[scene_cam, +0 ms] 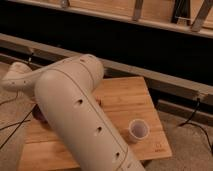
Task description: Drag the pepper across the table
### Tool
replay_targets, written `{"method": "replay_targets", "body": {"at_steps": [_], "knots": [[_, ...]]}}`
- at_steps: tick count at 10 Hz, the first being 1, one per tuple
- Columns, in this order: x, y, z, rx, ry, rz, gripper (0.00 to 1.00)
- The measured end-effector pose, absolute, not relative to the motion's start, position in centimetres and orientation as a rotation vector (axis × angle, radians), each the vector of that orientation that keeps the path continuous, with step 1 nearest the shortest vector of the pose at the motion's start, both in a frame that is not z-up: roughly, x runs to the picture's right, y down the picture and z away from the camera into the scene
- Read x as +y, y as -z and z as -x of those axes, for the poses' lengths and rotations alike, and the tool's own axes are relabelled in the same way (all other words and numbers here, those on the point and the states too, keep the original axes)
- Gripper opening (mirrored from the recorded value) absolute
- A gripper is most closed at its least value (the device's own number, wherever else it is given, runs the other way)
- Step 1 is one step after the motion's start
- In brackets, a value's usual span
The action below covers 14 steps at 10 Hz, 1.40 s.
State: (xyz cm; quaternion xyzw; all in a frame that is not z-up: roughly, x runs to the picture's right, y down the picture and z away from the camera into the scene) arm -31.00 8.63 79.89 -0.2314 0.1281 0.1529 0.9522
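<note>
Bamboo table [126, 98], cup [138, 130], jaws closed behind arm [75, 112]

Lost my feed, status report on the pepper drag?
Gripper hidden behind the arm, shut. Pepper not visible. Table holds a white cup on the right side.

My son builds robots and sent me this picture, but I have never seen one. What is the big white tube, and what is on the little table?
The white tube is the robot's arm, seen from a camera close behind it, looking down. It reaches over a small light-wood table. A white cup stands near the right edge. A small dark reddish thing peeks from behind the arm; I cannot tell what it is. The gripper, the two-finger hand at the arm's end, is hidden behind the arm, so nothing held can be seen.
</note>
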Motion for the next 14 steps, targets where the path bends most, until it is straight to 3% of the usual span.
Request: {"method": "replay_targets", "body": {"at_steps": [14], "knots": [[17.0, -73.4, 26.5, 0.336, -0.102, 0.566, 0.0]]}}
